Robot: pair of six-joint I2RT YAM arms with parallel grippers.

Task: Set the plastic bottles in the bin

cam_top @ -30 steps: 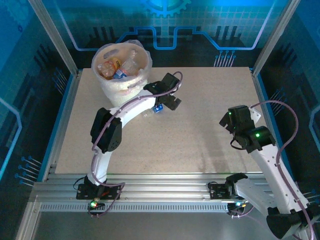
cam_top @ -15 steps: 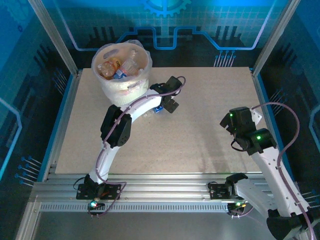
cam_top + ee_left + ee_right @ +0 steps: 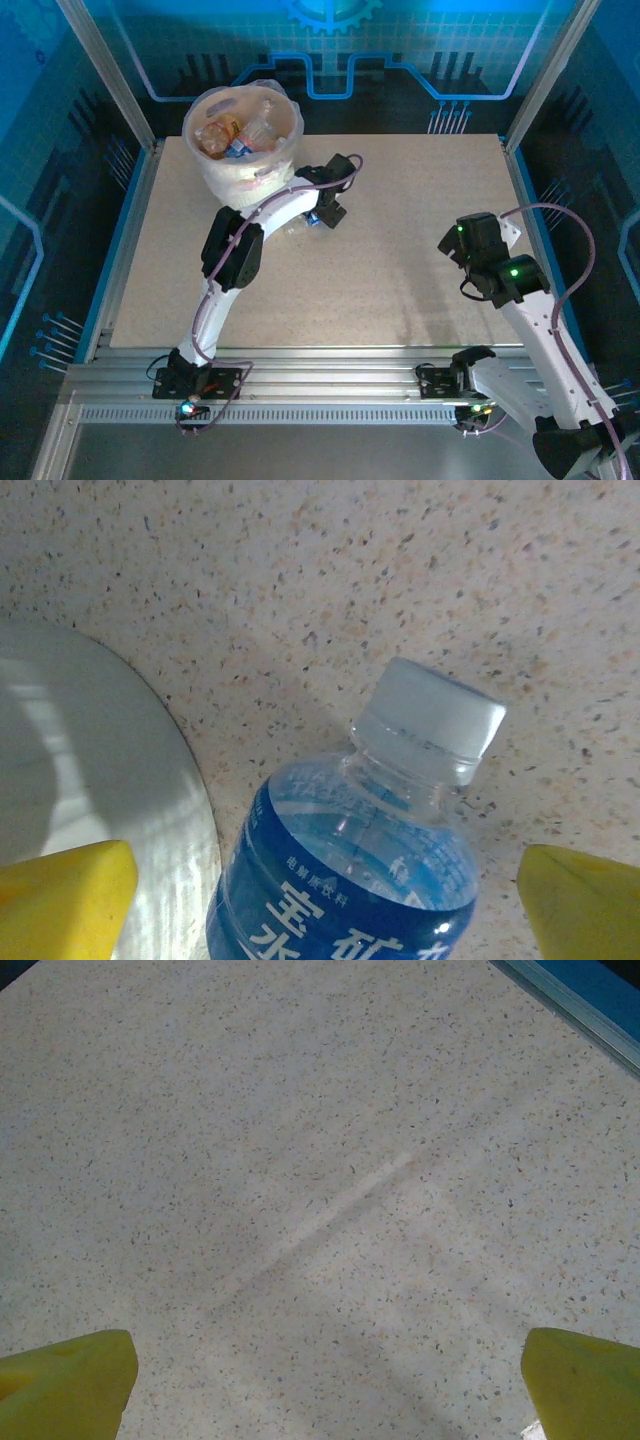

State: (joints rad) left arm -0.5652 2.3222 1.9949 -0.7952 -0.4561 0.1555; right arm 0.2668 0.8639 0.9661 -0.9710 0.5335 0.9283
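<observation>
left gripper spreads wide around a blue-labelled bottle just beside the bin; right gripper hangs wide over the table.

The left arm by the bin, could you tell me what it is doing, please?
The left gripper, open, straddles a blue-labelled bottle lying on the table right beside the bin, not yet gripping it. Several other bottles are already in the bin. The right gripper hovers open over the table.
</observation>
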